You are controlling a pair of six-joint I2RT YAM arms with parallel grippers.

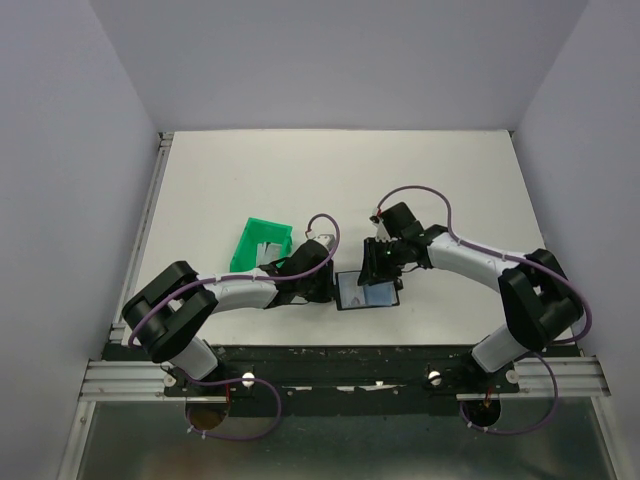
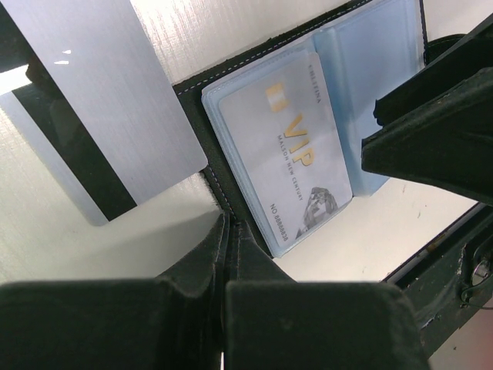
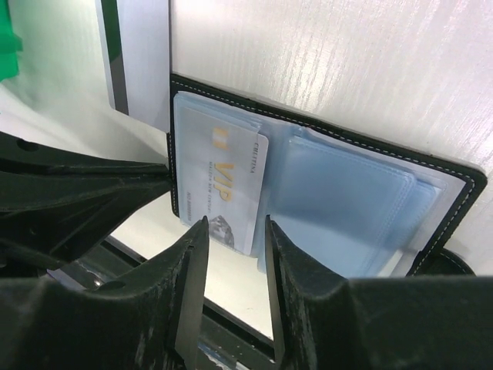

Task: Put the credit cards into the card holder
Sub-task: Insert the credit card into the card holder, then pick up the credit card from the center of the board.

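Spanning the enclosure, a white table (image 1: 340,180) sits between plain pale-grey walls (image 1: 330,60). The card holder (image 1: 350,300) lies open at 6 o'clock of the table's centre. The left gripper (image 2: 229,231), at its 9 o'clock, has its jaws fully closed at the holder's edge; whether it pinches that edge cannot be told. The right gripper (image 3: 235,223), at 12 o'clock, stands partly open and grips nothing, straddling the protruding end of a VIP card (image 2: 293,146) seated in a clear sleeve. A silver card (image 2: 115,100) lies just beside the holder. A green bin (image 1: 262,243) stands at 10 o'clock.
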